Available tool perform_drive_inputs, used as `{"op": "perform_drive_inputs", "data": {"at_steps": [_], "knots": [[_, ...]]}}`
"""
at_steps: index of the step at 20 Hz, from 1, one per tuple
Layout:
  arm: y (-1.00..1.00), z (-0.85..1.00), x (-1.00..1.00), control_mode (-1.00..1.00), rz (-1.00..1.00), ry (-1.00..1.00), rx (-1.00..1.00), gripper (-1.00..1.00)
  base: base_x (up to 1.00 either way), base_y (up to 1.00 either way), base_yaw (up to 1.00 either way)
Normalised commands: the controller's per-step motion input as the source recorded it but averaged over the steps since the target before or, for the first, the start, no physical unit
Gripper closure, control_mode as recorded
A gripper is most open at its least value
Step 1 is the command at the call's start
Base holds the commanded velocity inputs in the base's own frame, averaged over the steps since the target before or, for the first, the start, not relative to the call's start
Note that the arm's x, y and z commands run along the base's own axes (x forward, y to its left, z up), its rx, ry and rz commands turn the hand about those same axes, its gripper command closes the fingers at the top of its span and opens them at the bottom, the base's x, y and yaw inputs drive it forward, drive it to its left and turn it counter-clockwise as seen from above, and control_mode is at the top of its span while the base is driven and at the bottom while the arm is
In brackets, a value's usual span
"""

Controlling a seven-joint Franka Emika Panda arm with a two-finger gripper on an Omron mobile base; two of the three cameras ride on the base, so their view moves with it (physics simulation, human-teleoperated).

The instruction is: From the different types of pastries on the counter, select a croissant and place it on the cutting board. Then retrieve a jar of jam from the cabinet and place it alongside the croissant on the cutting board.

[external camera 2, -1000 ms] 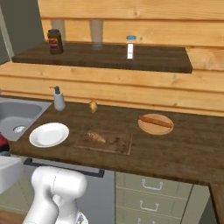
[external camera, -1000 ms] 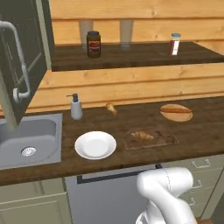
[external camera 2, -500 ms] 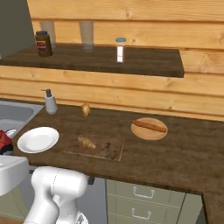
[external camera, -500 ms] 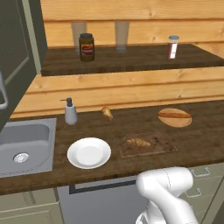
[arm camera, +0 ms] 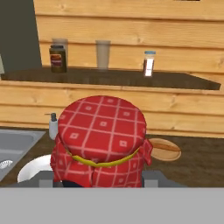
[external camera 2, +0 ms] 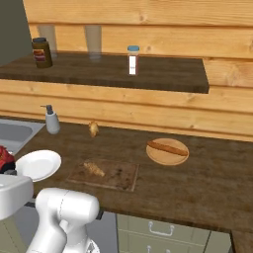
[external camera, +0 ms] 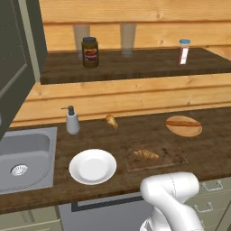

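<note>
Step in hand, as I judged it: second half of the task, carrying the jam to the board. The croissant (external camera: 145, 154) already lay on the cutting board (external camera: 173, 155), toward the board's sink-side end.

Hand view: the jam jar (arm camera: 101, 141), with its red checked cloth cap, sat directly in front of the camera. The gripper (arm camera: 99, 178) was clamped on the jam jar, one of the fingers (arm camera: 49, 179) showing at either side of its base. In the right base view a patch of the same red (external camera 2: 4, 157) showed at the left edge, beside the white plate (external camera 2: 37, 164), on the plate's side away from the board and above the counter (external camera 2: 212, 188).

Other items relative to the board: round wooden plate (external camera: 184, 126) with a long pastry behind it on the far side from the sink; a small pastry (external camera: 110, 120) behind it nearer the soap dispenser (external camera: 71, 121).

Next move, my estimate: swing the jar across over the white plate and set it upright on the bare part of the board beside the croissant, without touching the croissant.
</note>
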Motion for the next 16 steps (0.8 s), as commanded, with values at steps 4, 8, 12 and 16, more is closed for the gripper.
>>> {"op": "perform_drive_inputs", "data": {"at_steps": [4,8,12,16], "knots": [[0.00,0.00,0.04,-1.00,0.00,0.00,0.00,1.00,0.00,0.00,0.00],[0.00,-0.14,0.87,-1.00,0.01,0.11,-0.01,1.00,0.00,0.00,0.00],[0.00,-0.60,0.99,-1.00,0.12,0.11,-0.08,1.00,0.00,0.00,0.00],[0.00,-0.74,0.84,-1.00,0.17,0.09,-0.07,1.00,0.00,0.00,0.00]]}}
